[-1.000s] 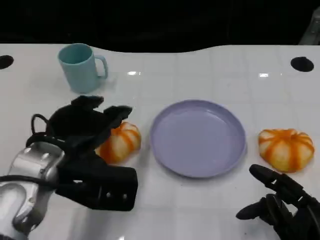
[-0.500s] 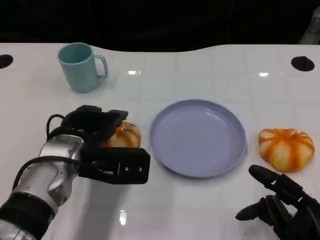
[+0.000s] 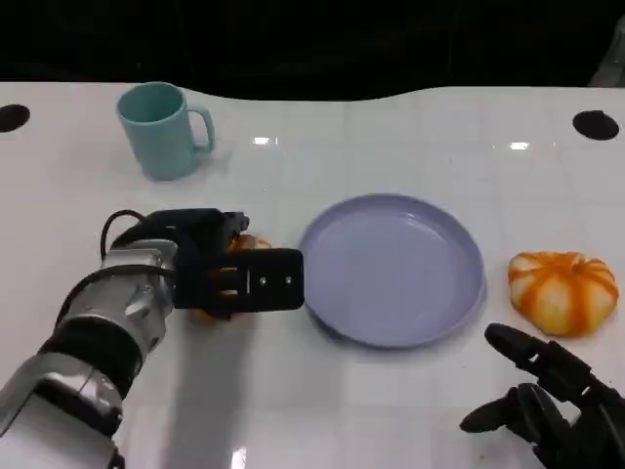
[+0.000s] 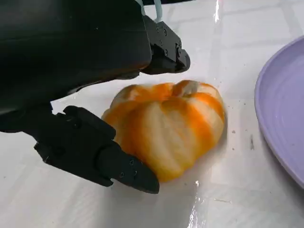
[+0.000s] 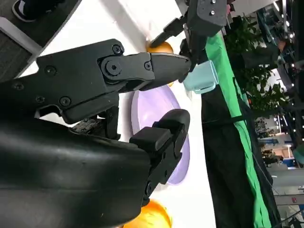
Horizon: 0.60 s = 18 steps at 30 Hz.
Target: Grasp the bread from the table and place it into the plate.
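A round orange-and-white bread [image 4: 166, 126] lies on the white table just left of the lilac plate [image 3: 391, 269]. My left hand [image 3: 229, 278] is down over this bread, and little of it shows in the head view. In the left wrist view one finger [image 4: 161, 47] sits just past its far side with a small gap. Another finger [image 4: 99, 154] lies against its near side. The bread still rests on the table. A second bread [image 3: 563, 290] lies right of the plate. My right hand [image 3: 547, 405] hovers near the front edge, fingers apart, holding nothing.
A teal mug [image 3: 161, 130] stands at the back left, well behind my left hand. The plate's rim [image 4: 285, 109] is a short way from the bread. Dark round holes [image 3: 596, 124] mark the table's far corners.
My left hand has moved forward and down, from the near side of the left bread to over it, with fingers now on both sides. The right hand has stayed put.
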Tool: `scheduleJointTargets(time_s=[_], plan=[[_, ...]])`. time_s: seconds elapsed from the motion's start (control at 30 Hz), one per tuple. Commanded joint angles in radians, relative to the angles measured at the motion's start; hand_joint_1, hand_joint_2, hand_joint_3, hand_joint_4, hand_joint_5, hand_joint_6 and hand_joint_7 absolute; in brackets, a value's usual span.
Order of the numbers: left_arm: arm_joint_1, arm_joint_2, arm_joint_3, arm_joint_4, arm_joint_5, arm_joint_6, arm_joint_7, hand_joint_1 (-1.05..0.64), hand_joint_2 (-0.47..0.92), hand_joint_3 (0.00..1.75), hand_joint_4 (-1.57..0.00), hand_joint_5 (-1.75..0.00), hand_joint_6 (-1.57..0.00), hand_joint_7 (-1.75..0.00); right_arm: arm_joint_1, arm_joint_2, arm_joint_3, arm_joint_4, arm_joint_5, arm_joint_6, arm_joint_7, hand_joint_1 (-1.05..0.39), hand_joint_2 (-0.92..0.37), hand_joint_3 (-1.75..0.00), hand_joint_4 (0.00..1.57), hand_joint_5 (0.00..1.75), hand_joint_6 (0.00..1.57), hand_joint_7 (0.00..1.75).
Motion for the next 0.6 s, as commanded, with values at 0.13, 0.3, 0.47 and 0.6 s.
scheduleJointTargets(time_s=[0.13, 0.3, 0.47, 0.6], plan=[[-0.011, -0.013, -0.015, 0.098, -0.037, -0.055, 0.044, -0.32, 0.8, 0.01, -0.28, -0.1, -0.35, -0.03, 0.014, -0.018, -0.003, -0.024, -0.002, 0.002, -0.002, -0.75, -0.92, -0.33, 0.69, 1.12, 0.96, 0.26], [-0.017, -0.008, -0.011, 0.133, -0.06, -0.099, 0.065, -0.2, 0.9, 0.03, -0.51, -0.15, -0.5, -0.05, 0.017, -0.018, -0.003, -0.029, -0.001, 0.007, -0.004, -0.75, -0.92, -0.33, 0.69, 1.13, 0.96, 0.26], [-0.016, -0.008, -0.006, 0.155, -0.079, -0.124, 0.115, -0.17, 0.92, 0.02, -0.75, -0.19, -0.7, -0.04, 0.02, -0.02, -0.002, -0.032, -0.002, 0.004, -0.002, -0.75, -0.92, -0.34, 0.68, 1.13, 0.96, 0.26], [-0.016, -0.009, -0.017, 0.167, -0.069, -0.129, 0.181, -0.31, 0.92, 0.07, -0.81, -0.93, -1.11, -0.05, 0.02, -0.02, -0.004, -0.032, 0.005, 0.007, 0.001, -0.74, -0.92, -0.34, 0.68, 1.14, 0.96, 0.26]])
